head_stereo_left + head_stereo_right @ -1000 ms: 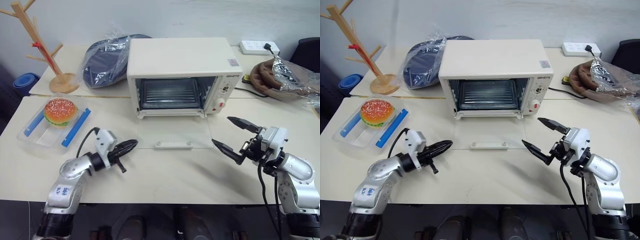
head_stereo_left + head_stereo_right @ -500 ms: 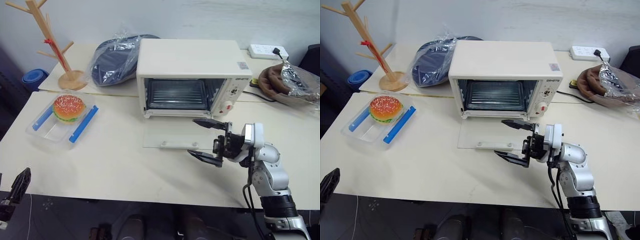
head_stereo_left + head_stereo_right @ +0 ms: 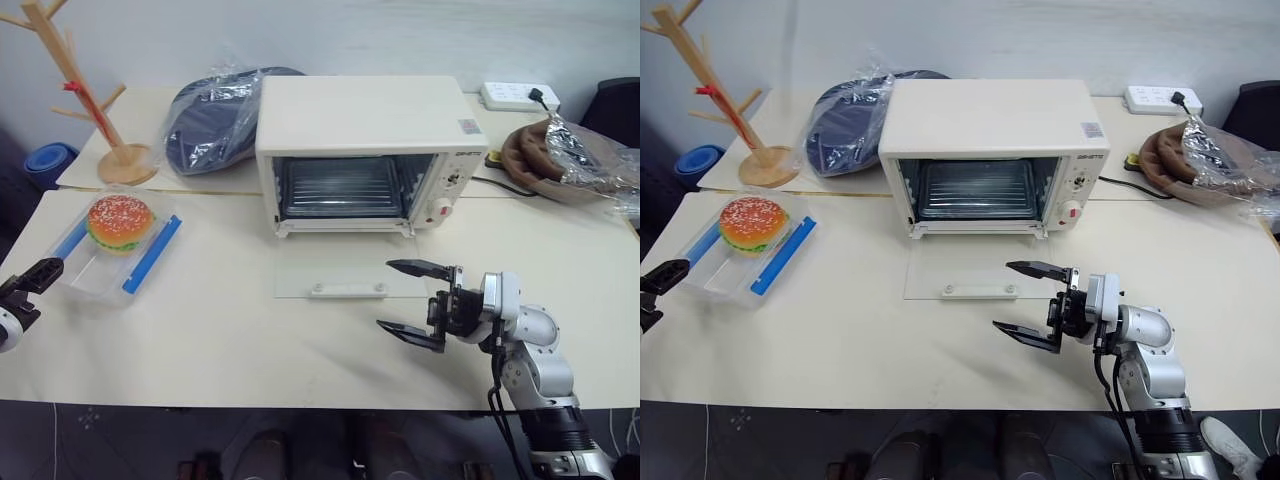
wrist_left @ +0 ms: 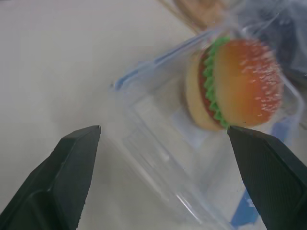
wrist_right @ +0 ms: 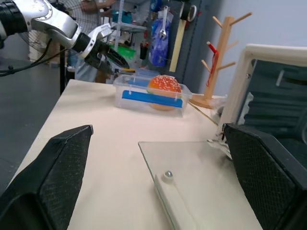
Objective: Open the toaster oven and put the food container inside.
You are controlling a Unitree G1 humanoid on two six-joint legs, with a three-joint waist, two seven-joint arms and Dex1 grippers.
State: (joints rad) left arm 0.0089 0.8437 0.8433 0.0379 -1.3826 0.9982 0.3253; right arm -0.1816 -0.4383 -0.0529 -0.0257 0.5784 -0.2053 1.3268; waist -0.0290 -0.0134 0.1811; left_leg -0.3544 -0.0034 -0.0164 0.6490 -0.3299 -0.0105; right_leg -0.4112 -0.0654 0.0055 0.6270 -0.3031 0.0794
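The cream-white toaster oven [image 3: 360, 120] stands at mid-table. Its glass door [image 3: 345, 268] lies dropped flat, and the wire rack shows inside. The clear food container [image 3: 105, 255] with blue clip strips and a toy hamburger [image 3: 120, 222] sits on the table's left part. My left gripper [image 3: 28, 285] hovers at the table's left edge by the container's near-left corner, open. In the left wrist view its fingers [image 4: 72, 163] spread wide before the container [image 4: 144, 120]. My right gripper [image 3: 388, 295] is open and empty, pointing left just right of the door's front edge.
A wooden mug tree [image 3: 80, 90] and a dark bag in plastic wrap [image 3: 210, 120] sit at the back left. A white power strip [image 3: 515, 95] and a brown bundle in plastic [image 3: 565, 155] lie at the back right. A blue object [image 3: 45, 160] lies beyond the table's left side.
My left arm swung from the table's middle out to the left beside the container, and its gripper opened. The right gripper moved left toward the door's front and turned to point left.
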